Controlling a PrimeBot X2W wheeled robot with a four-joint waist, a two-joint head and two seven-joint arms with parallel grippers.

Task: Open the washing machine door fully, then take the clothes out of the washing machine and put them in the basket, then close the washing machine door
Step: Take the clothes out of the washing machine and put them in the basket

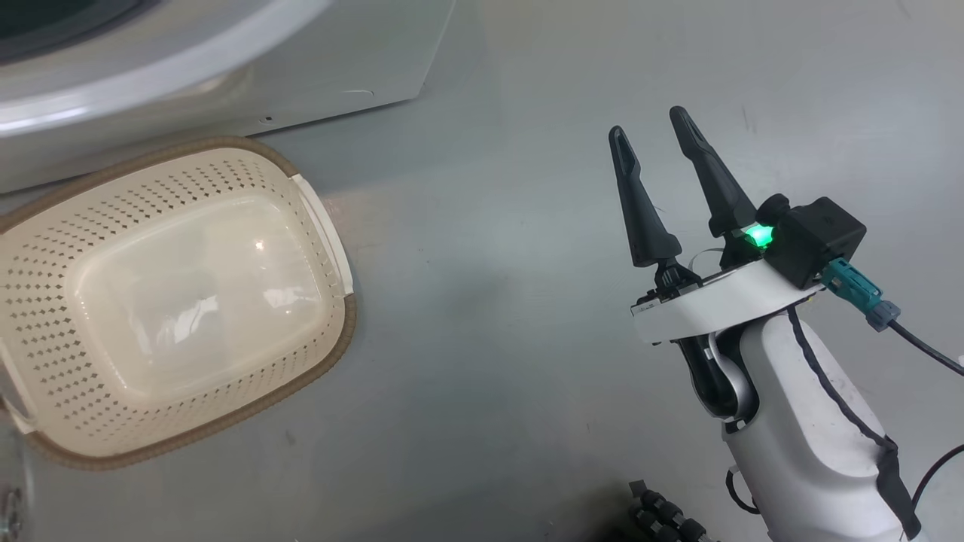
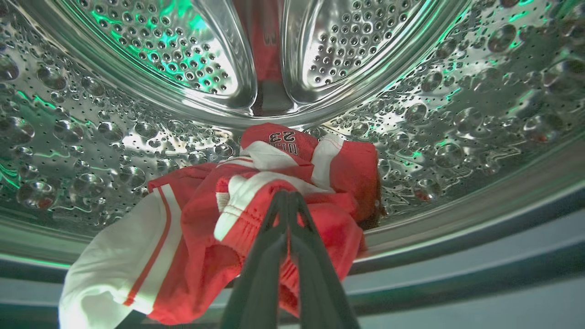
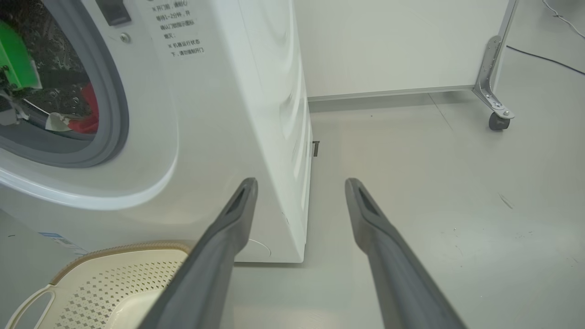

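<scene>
The washing machine [image 3: 219,114] stands open; its door is out of view. Inside the steel drum [image 2: 457,114] lie the clothes [image 2: 201,219], a red jersey with white stripes and a number. My left gripper [image 2: 287,197] is inside the drum, its fingers pressed together on the bunched red and white fabric. Red cloth [image 3: 89,116] shows through the grey gasket [image 3: 116,114]. The cream basket [image 1: 45,248] sits on the floor in front of the machine [image 1: 226,68], with nothing in it. My right gripper [image 1: 648,122] hangs open over bare floor, right of the basket [image 3: 114,278].
Grey floor stretches to the right of the machine. A metal frame leg on a caster [image 3: 496,119] stands at the far right by a white wall panel. A black cable [image 3: 544,57] lies on the floor behind it.
</scene>
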